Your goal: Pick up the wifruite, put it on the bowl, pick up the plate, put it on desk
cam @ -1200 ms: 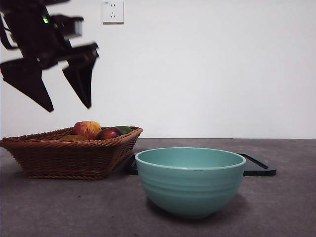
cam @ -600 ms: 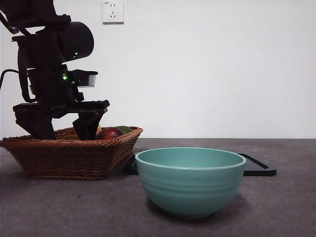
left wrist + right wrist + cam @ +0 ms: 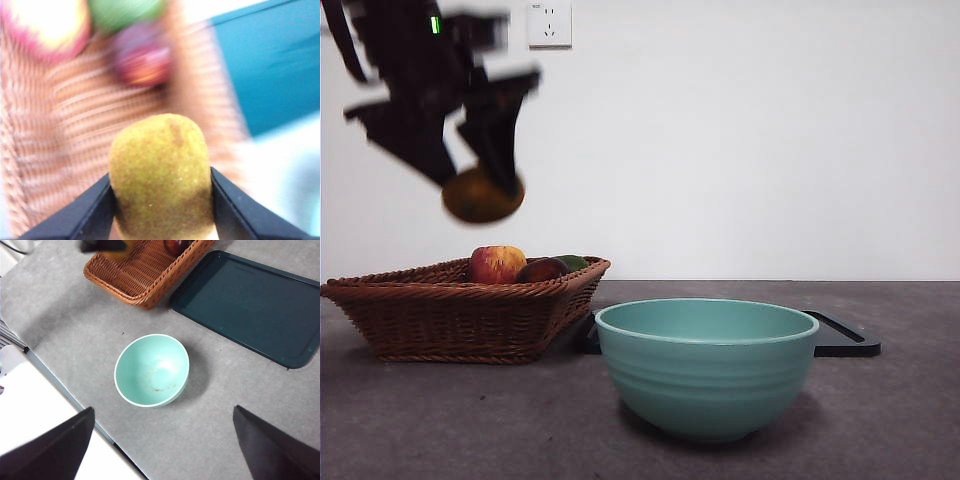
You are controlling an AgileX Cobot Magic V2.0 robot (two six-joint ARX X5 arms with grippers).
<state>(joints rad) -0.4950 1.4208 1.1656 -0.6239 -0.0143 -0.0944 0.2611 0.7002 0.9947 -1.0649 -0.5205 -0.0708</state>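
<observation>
The left end effector hangs at about ten o'clock in the front view, high above the wicker basket, with its two black jaws closed onto the wifruite, one on each flank of the fruit. The left wrist view shows the grip plainly: the wifruite sits between the jaws with its long axis running outward from them, and its fuzzy, dull yellow-brown skin is pressed on both sides near its widest part. Below it in the basket lie the red-yellow apple, a dark red fruit and a green fruit. The bowl stands on the worktop toward four o'clock from the held fruit, well apart from it and just beside the basket's near corner; it looks empty in the right wrist view. Behind the bowl lies a dark flat tray. The right end effector waits high over the bowl with its jaws spread wide and nothing between them. The wifruite is likely light and slightly yielding, its rough skin giving fair friction, so a moderate squeeze across the middle should do; a harder one could bruise it, and a grip nearer the tapered ends could let it squirt out. The bowl is hard ceramic, so a low, gentle release seems wise.
</observation>
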